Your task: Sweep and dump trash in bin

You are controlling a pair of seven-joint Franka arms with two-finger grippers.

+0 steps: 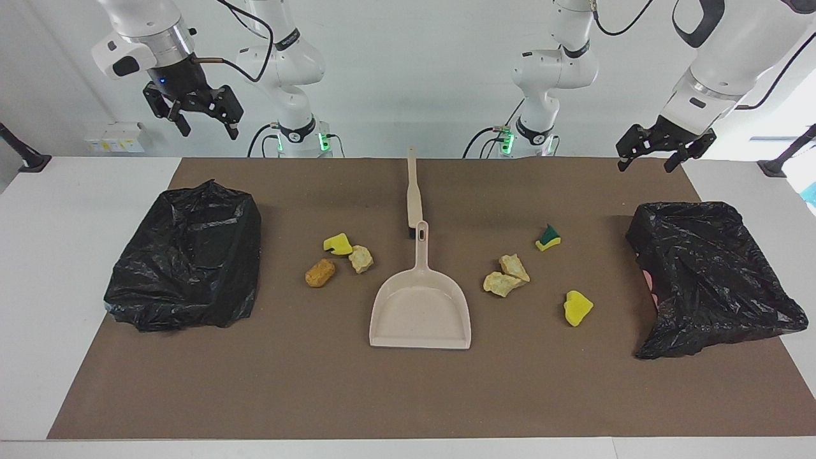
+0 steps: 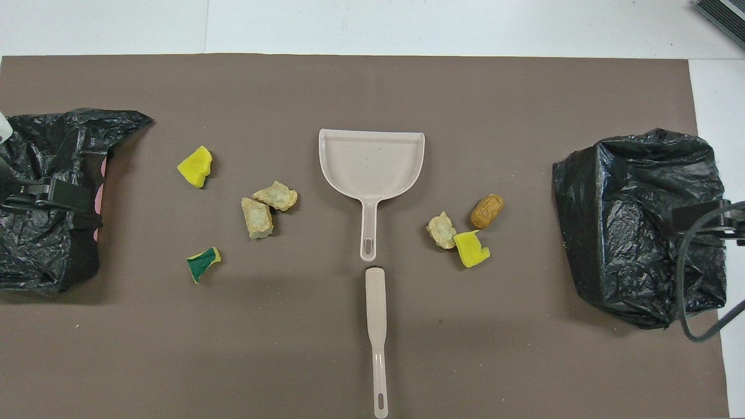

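Note:
The trash lies in two groups on the brown mat, one on each side of the beige dustpan (image 1: 421,312). Toward the right arm's end are a yellow chunk (image 1: 338,244), a tan chunk (image 1: 361,258) and an orange-brown chunk (image 1: 319,273). Toward the left arm's end are a yellow chunk with a green side (image 1: 547,238), two tan chunks (image 1: 513,266) touching each other, and a yellow chunk (image 1: 577,308). The beige brush (image 1: 414,191) lies in line with the dustpan's handle, nearer to the robots. My right gripper (image 1: 210,131) and my left gripper (image 1: 644,167) hang open and empty, high above the table's ends.
A bin lined with a black bag (image 1: 185,255) stands at the right arm's end of the mat. A second one (image 1: 707,274) stands at the left arm's end. White table shows around the mat (image 2: 372,361).

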